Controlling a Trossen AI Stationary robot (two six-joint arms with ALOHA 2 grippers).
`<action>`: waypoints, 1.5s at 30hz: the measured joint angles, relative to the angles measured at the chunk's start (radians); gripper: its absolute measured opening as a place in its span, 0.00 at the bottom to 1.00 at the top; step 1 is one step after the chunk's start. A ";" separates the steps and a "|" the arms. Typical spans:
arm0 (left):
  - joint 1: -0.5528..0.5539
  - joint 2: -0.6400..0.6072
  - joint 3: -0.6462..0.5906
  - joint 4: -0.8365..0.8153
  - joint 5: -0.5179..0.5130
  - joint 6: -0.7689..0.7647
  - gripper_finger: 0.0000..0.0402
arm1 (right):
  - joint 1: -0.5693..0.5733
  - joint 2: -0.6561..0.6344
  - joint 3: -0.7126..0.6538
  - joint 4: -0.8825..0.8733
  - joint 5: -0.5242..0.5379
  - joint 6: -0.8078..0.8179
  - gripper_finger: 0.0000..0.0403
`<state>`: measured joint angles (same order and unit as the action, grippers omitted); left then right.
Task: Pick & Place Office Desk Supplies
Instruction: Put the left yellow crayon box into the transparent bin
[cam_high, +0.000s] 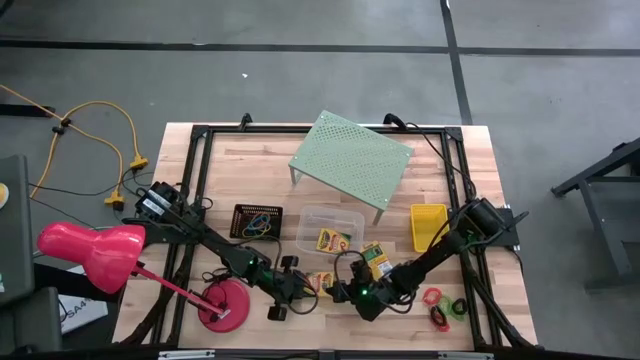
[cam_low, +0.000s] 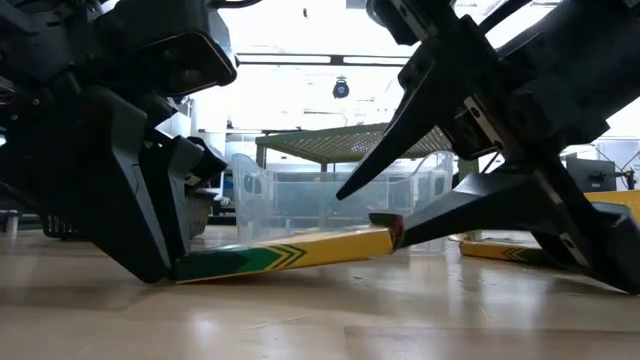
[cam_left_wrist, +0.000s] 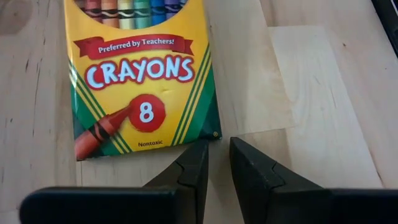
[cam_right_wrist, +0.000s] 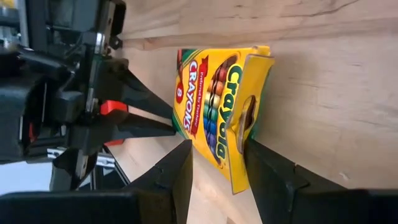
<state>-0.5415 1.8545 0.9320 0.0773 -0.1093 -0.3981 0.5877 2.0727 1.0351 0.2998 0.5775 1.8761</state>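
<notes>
From above, the flat green-and-yellow card crayon box (cam_high: 322, 283) is largely covered by the two dark grippers that meet over it, so only a sliver shows. It sits on the wooden table (cam_high: 480, 170), just in front of the clear plastic tub (cam_high: 331, 228). From table height that tub is half masked by both arms.

The box front reads "Crayons", with a red circle bearing an 8. One end rests on the wood and the other is tilted up.

The right gripper (cam_right_wrist: 217, 149) is part open at the raised end, its fingers not yet closed on the box. The left gripper (cam_left_wrist: 217, 149) sits at the lowered end, its fingers a narrow slit apart with nothing between them.

A second such box lies inside the tub, a third just beside it. The small black mesh tray (cam_high: 257, 221), beside the tub, holds thin coloured rubber bands too tangled to count.
</notes>
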 joint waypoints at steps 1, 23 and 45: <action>0.000 0.000 0.000 0.000 0.000 0.000 0.16 | 0.000 0.000 0.000 0.001 -0.012 0.005 0.33; -0.001 0.000 0.000 -0.007 0.004 -0.014 0.16 | -0.008 -0.001 0.002 -0.012 -0.067 0.031 0.11; -0.026 -0.003 0.001 -0.006 -0.037 -0.013 0.16 | -0.016 -0.139 0.001 -0.017 0.031 -0.229 0.00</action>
<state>-0.5678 1.8519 0.9333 0.0710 -0.1467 -0.4110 0.5713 1.9339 1.0361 0.2826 0.6083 1.6470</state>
